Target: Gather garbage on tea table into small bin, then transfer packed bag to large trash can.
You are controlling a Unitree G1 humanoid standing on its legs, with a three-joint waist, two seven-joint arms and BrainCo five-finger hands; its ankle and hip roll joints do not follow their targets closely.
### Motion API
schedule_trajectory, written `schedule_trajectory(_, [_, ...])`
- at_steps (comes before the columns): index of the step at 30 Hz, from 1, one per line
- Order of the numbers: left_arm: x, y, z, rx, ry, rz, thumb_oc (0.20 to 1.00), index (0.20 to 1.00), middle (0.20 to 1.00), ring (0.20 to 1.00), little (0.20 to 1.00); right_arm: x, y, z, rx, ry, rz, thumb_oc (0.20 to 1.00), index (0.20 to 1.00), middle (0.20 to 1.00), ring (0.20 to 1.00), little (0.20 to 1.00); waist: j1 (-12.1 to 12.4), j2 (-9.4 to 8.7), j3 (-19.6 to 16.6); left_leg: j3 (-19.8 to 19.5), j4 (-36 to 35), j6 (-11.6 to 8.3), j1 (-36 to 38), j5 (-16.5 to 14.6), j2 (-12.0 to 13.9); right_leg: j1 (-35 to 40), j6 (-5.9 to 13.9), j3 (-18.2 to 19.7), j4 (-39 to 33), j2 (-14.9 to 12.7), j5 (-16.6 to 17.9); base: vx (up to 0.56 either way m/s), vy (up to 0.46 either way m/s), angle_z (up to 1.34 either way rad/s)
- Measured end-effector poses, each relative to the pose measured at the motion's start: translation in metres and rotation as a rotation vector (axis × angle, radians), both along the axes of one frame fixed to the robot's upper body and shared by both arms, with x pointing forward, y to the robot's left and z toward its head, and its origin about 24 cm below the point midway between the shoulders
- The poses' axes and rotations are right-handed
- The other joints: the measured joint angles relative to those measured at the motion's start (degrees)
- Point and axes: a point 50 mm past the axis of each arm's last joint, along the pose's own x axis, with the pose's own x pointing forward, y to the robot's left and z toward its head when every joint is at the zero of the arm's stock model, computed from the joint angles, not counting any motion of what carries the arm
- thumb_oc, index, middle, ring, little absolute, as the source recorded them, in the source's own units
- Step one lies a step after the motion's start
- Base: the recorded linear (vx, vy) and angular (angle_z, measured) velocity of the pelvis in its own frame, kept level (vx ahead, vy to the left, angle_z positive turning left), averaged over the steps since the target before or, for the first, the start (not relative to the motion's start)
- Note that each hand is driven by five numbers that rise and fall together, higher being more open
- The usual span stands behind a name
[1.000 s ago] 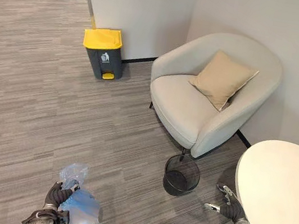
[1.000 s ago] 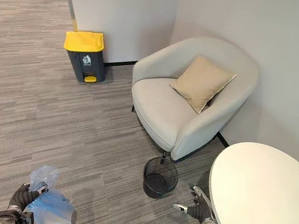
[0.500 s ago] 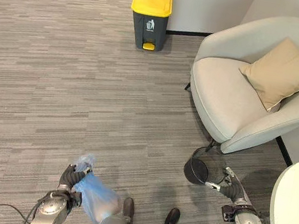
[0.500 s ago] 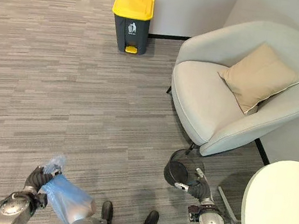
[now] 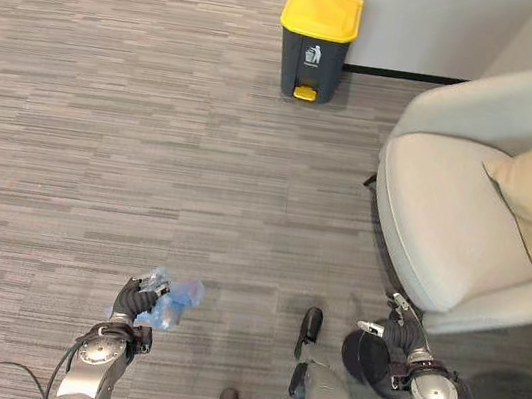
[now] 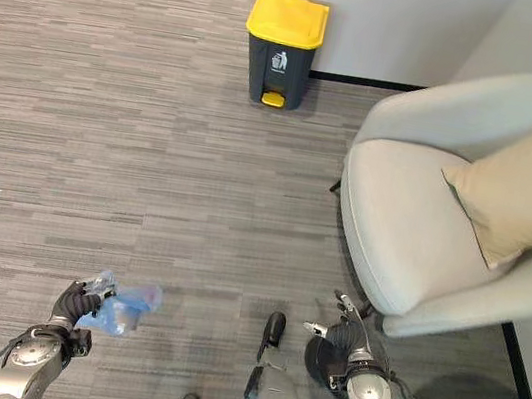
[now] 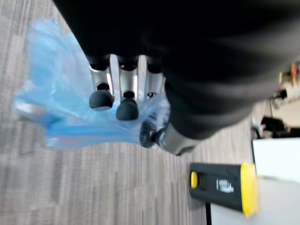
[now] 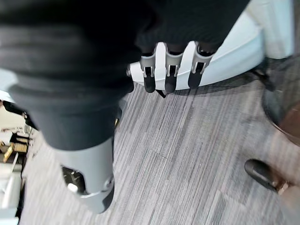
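Blue translucent bag (image 5: 172, 302), crumpled and bunched, pinched at its top in the curled fingers of the left robot hand (image 5: 137, 298), hanging clear above the grey carpet. Small bin (image 6: 327, 360), dark mesh and round, upright on the floor at the armchair's foot. Large trash can (image 5: 316, 43), dark grey, yellow lid closed, upright against the far wall, well apart from the bag.

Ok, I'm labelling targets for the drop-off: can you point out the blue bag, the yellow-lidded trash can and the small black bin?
blue bag (image 5: 174, 298): left eye view, its bulging body.
yellow-lidded trash can (image 5: 322, 12): left eye view, lid top.
small black bin (image 6: 321, 360): right eye view, its mesh wall.
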Motion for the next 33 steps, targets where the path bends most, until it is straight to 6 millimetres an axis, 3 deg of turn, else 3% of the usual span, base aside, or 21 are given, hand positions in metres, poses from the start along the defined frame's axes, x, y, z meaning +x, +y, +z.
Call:
schedule_trajectory(3, [-0.004,-0.004,-0.001,-0.007,0.004,-0.020,0.200,0.200,0.200,0.200,0.200,-0.001,-0.006,0.000,-0.019,0.011,-0.005,1.000,1.000,1.000,1.000,1.000,-0.42,0.37,-0.77,0.23,8.13,-3.63,-1.71,2.10,3.89,1.08,-6.71,-3.02,6.81,2.19,-5.61,0.27,-0.281,0.59])
schedule_trajectory(5, [-0.007,-0.001,-0.002,-0.006,0.015,-0.026,0.200,0.200,0.200,0.200,0.200,0.004,-0.011,0.007,-0.016,-0.025,-0.014,1.000,1.000,1.000,1.000,1.000,-0.36,-0.52,-1.49,2.50,30.98,-7.66,-12.97,5.44,6.91,6.97,-11.53,-4.13,3.57,5.97,-9.09,0.37,-0.304,0.18])
schedule_trajectory(6, [0.003,-0.004,0.003,-0.008,-0.012,-0.043,0.200,0.200,0.200,0.200,0.200,0.000,-0.014,0.000,-0.022,0.008,-0.025,1.000,1.000,1.000,1.000,1.000,-0.61,-1.46,-1.30,4.00,38.09,-6.58,-19.74,5.14,6.71,11.41,-13.17,-4.00,0.14,7.81,-11.35,0.58,-0.281,0.21])
schedule_trajectory(7, [0.010,-0.002,0.009,0.002,-0.040,-0.053,0.200,0.200,0.200,0.200,0.200,-0.004,-0.012,-0.005,0.007,0.021,-0.055,1.000,1.000,1.000,1.000,1.000,-0.35,-3.81,-1.03,8.73,39.61,-1.91,-29.72,3.45,6.26,14.15,-13.53,-3.61,-1.98,8.60,-14.48,0.56,-0.151,0.27])
schedule_trajectory(8, [0.012,-0.005,0.011,-0.001,-0.052,-0.061,0.200,0.200,0.200,0.200,0.200,-0.002,-0.016,-0.003,0.024,0.004,-0.086,1.000,1.000,1.000,1.000,1.000,0.19,-4.91,-0.83,12.95,26.01,-0.55,-36.44,3.96,4.48,15.56,-12.78,-3.14,-4.02,8.60,-15.37,0.54,-0.049,-0.05])
schedule_trajectory(9, [0.007,-0.006,0.007,-0.010,-0.035,-0.058,0.200,0.200,0.200,0.200,0.200,0.003,-0.022,0.002,0.021,-0.016,-0.114,1.000,1.000,1.000,1.000,1.000,1.16,-3.91,0.75,14.73,7.14,-2.14,-39.69,6.56,2.06,20.26,-9.98,-2.83,-6.66,10.12,-15.13,0.51,0.036,-0.35])
schedule_trajectory(11, [-0.001,-0.005,0.003,-0.009,-0.012,-0.052,0.200,0.200,0.200,0.200,0.200,0.003,-0.017,-0.004,0.026,0.010,-0.103,1.000,1.000,1.000,1.000,1.000,2.76,-1.44,1.40,15.15,3.29,-2.13,-44.01,7.59,0.62,27.53,-6.88,-1.17,-9.91,13.30,-17.05,0.59,0.172,-0.69])
schedule_trajectory(12, [-0.010,-0.005,0.000,-0.011,0.004,-0.047,0.200,0.200,0.200,0.200,0.200,0.002,-0.011,-0.007,0.037,0.025,-0.084,1.000,1.000,1.000,1.000,1.000,3.45,-2.18,1.17,17.17,6.93,0.65,-42.38,8.70,-1.76,32.03,-4.49,1.95,-10.45,12.77,-18.35,0.59,0.260,-1.57])
schedule_trajectory(13, [-0.033,-0.006,-0.009,-0.022,0.052,-0.036,0.200,0.200,0.200,0.200,0.200,-0.004,-0.008,-0.009,0.033,0.035,-0.068,1.000,1.000,1.000,1.000,1.000,3.35,0.65,-1.25,17.16,4.45,9.24,-30.76,8.16,-2.41,34.12,-1.55,4.69,-2.27,14.83,-20.32,0.51,0.278,-2.32])
schedule_trajectory(14, [-0.035,0.002,-0.007,0.005,0.056,-0.034,0.200,0.200,0.200,0.200,0.200,-0.012,0.002,-0.016,0.061,0.058,-0.048,1.000,1.000,1.000,1.000,1.000,2.52,-3.06,-3.43,14.17,3.93,15.55,-25.99,15.93,-5.00,30.10,0.33,3.71,8.93,7.27,-29.46,0.63,0.413,-2.12])
schedule_trajectory(15, [-0.025,0.004,-0.001,0.015,0.029,-0.038,0.200,0.200,0.200,0.200,0.200,-0.012,0.003,-0.016,0.065,0.060,-0.045,1.000,1.000,1.000,1.000,1.000,1.09,-4.72,-4.04,14.13,6.27,13.21,-23.82,13.05,-6.42,28.61,1.65,3.72,6.51,2.76,-29.26,0.50,0.401,-1.38])
schedule_trajectory(16, [-0.005,0.007,0.009,0.024,-0.025,-0.034,0.200,0.200,0.200,0.200,0.200,-0.012,0.005,-0.017,0.060,0.075,-0.032,1.000,1.000,1.000,1.000,1.000,0.99,-6.28,-3.89,15.59,8.43,13.17,-21.84,8.84,-7.38,23.79,1.74,5.16,15.52,0.18,-26.57,0.46,0.353,-0.53])
schedule_trajectory(17, [0.008,0.012,0.016,0.050,-0.046,-0.043,0.200,0.200,0.200,0.200,0.200,-0.006,0.017,-0.013,0.072,0.049,0.006,1.000,1.000,1.000,1.000,1.000,0.62,-6.02,-3.79,14.37,8.32,11.76,-18.30,6.60,-7.89,13.16,1.21,5.43,39.72,-1.99,-20.52,0.36,0.198,0.20])
schedule_trajectory(18, [0.018,0.010,0.020,0.048,-0.069,-0.054,0.200,0.200,0.200,0.200,0.200,-0.008,0.021,-0.013,0.087,0.042,0.013,1.000,1.000,1.000,1.000,1.000,-0.48,-4.92,-3.72,10.21,5.30,11.84,-15.06,6.57,-8.91,7.50,1.59,4.90,44.91,-1.49,-22.41,0.32,0.112,0.94])
schedule_trajectory(20, [0.034,-0.003,0.024,0.034,-0.092,-0.090,0.200,0.200,0.200,0.200,0.200,-0.001,0.018,-0.009,0.073,0.032,0.017,1.000,1.000,1.000,1.000,1.000,-0.76,-0.85,-1.48,5.40,0.57,9.62,-7.72,6.37,-8.50,-2.83,-2.10,4.73,29.41,2.75,-25.57,0.28,0.005,1.39])
schedule_trajectory(22, [0.013,-0.001,0.009,0.026,-0.028,-0.070,0.200,0.200,0.200,0.200,0.200,0.003,0.010,-0.004,0.041,0.023,0.024,1.000,1.000,1.000,1.000,1.000,-0.13,0.65,-1.58,6.58,0.62,5.72,-0.60,4.09,-8.75,-8.44,-9.22,1.43,13.43,6.45,-16.33,0.36,-0.126,0.86])
schedule_trajectory(25, [-0.008,-0.001,-0.005,0.012,0.038,-0.055,0.200,0.200,0.200,0.200,0.200,-0.008,0.001,-0.011,0.020,0.062,0.003,1.000,1.000,1.000,1.000,1.000,-0.26,-0.25,-2.63,6.91,3.37,2.41,4.29,2.15,-10.74,-7.18,-14.35,-2.02,2.22,7.94,-10.62,0.21,-0.167,0.92])
schedule_trajectory(26, [-0.023,-0.007,-0.016,-0.020,0.087,-0.045,0.200,0.200,0.200,0.200,0.200,-0.028,-0.010,-0.022,0.003,0.128,-0.027,1.000,1.000,1.000,1.000,1.000,-0.17,-1.74,-3.75,7.97,14.94,0.46,4.03,-2.82,-11.38,-2.38,-17.95,3.06,-0.73,6.05,5.86,0.12,-0.164,1.25])
schedule_trajectory(29, [-0.020,0.000,-0.005,0.008,0.042,-0.054,0.200,0.200,0.200,0.200,0.200,-0.025,-0.003,-0.022,0.020,0.119,-0.006,1.000,1.000,1.000,1.000,1.000,1.84,-1.95,-5.21,9.02,17.50,-1.97,-5.26,-6.56,-5.87,2.47,-15.83,2.51,-6.68,7.19,4.92,0.15,-0.193,0.56])
schedule_trajectory(30, [-0.017,0.001,-0.003,0.011,0.035,-0.054,0.200,0.200,0.200,0.200,0.200,-0.016,-0.003,-0.015,0.019,0.083,-0.004,1.000,1.000,1.000,1.000,1.000,2.50,-2.10,-5.14,8.45,18.71,-2.95,-11.87,-5.93,-1.68,5.68,-14.81,1.83,-7.37,8.18,2.71,0.11,-0.164,0.05])
schedule_trajectory(33, [-0.011,-0.005,-0.002,0.003,0.024,-0.084,0.200,0.200,0.200,0.200,0.200,-0.010,-0.004,-0.011,0.018,0.057,-0.005,1.000,1.000,1.000,1.000,1.000,1.63,-2.88,-4.86,8.44,24.80,-3.30,-19.61,-1.98,2.32,9.27,-12.99,1.76,-8.11,8.58,-0.13,0.09,-0.053,-0.11])
